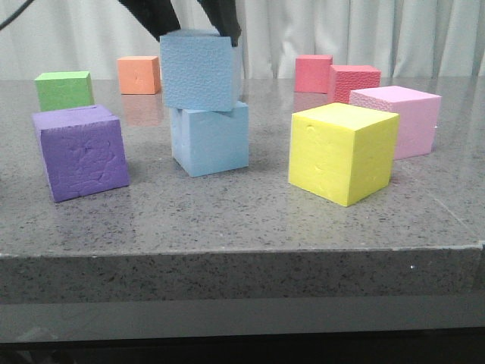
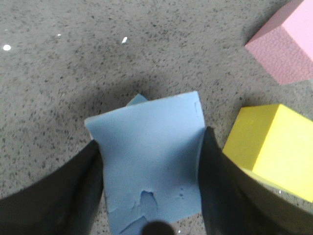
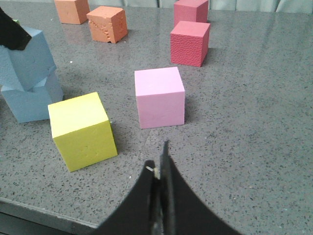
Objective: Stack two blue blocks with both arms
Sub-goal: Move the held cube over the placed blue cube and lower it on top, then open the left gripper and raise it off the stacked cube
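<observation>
The pebbly blue block sits slightly tilted and askew on top of the smoother blue block, left of the table's middle. My left gripper comes down from above and is shut on the upper block. In the left wrist view the black fingers press both sides of that block, and a corner of the lower block peeks out behind it. The right wrist view shows both blocks, upper and lower. My right gripper is shut and empty, above the table's front right.
A purple cube stands left of the stack and a yellow cube to its right. A pink cube is behind the yellow one. Green, orange and two red cubes stand at the back.
</observation>
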Tool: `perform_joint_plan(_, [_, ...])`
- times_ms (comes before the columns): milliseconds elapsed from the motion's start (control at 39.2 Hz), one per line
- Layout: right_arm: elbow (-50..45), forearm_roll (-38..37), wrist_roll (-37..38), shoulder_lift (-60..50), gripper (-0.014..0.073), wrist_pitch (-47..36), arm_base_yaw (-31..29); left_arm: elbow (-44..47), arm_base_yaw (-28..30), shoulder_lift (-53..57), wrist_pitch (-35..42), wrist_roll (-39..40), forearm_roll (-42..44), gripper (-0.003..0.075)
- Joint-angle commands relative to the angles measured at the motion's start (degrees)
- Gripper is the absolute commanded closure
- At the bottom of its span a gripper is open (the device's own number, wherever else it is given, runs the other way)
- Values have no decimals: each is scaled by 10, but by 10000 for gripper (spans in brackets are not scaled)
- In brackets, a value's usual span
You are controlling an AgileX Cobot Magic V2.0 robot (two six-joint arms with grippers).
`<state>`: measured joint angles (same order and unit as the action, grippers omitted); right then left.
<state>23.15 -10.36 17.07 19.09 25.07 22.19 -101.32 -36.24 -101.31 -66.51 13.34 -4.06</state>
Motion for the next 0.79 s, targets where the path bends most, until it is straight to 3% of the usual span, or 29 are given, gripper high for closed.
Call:
perform_joint_plan(0, [16, -5, -1, 3, 660, -40, -4, 3, -3, 28, 20, -1, -2, 423])
perform_joint_plan(76, [16, -5, -1, 3, 660, -40, -4, 4, -3, 28, 22, -1, -2, 387])
perform_joint_plan(204, [16, -5, -1, 3, 660, -40, -4, 4, -3, 28, 30, -1, -2, 225])
perform_joint_plan(280, [16, -5, -1, 3, 660, -40, -4, 3, -3, 28, 33, -1, -2, 172])
perform_joint_plan(765, [16, -5, -1, 3, 660, -40, -4, -17, -3, 59, 60, -1, 35, 170])
